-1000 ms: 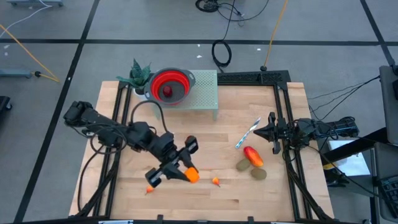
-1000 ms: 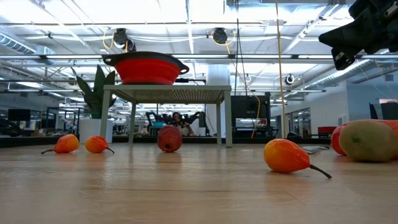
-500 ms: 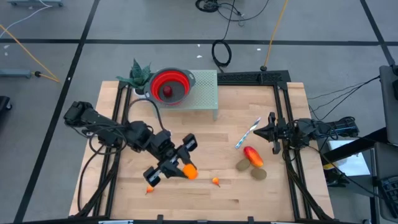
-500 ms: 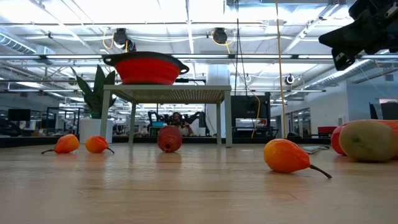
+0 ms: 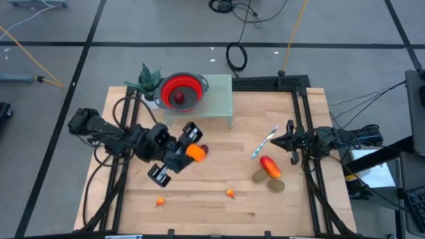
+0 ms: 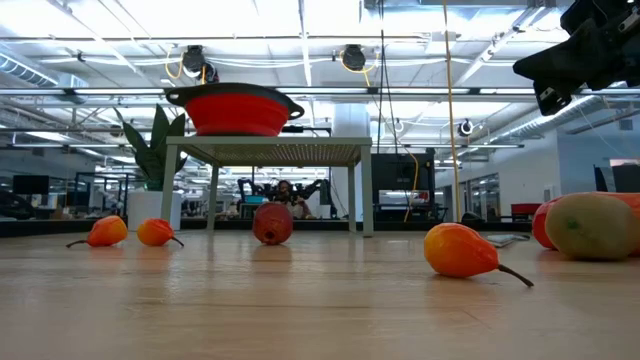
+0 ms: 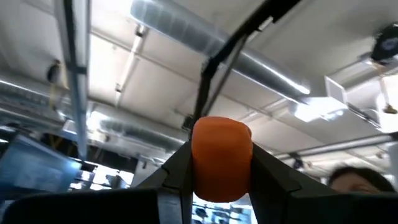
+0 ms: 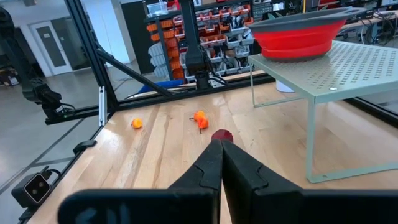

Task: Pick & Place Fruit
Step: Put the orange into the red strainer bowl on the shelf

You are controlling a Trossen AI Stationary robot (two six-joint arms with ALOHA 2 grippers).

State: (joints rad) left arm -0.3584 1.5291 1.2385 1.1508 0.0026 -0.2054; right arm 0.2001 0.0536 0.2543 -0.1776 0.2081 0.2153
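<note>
At the near edge of the wooden worktop (image 5: 219, 209), seen from above, 2 tiny orange fruits lie well apart: one (image 5: 159, 202) to the left, one (image 5: 230, 194) nearer the middle. A second ago the left hand (image 5: 188, 147) was already high above the worktop, pinching an orange fruit (image 5: 195, 152). It has since risen and swung toward the far side, carrying the fruit with it. The left wrist view shows the fruit clamped between the 2 dark fingers (image 7: 176, 171), tilted up at the ceiling. A dark red fruit (image 5: 204, 149) lies on the worktop, just beside the hand in the overhead view.

To the right, a red-orange oval fruit (image 5: 269, 166) touches 2 brownish-green ones (image 5: 276, 185), with a blue-and-white stick (image 5: 264, 143) just beyond. The right hand (image 5: 290, 141) waits near them at the worktop's right side, fingers pressed together, holding nothing.

Farthest off, a red bowl (image 5: 180, 91) sits on a pale green perforated stand (image 5: 218, 99) and already holds 1 dark red fruit (image 5: 178, 97). The lift suggests the orange fruit is headed for that bowl, though not yet over it.
</note>
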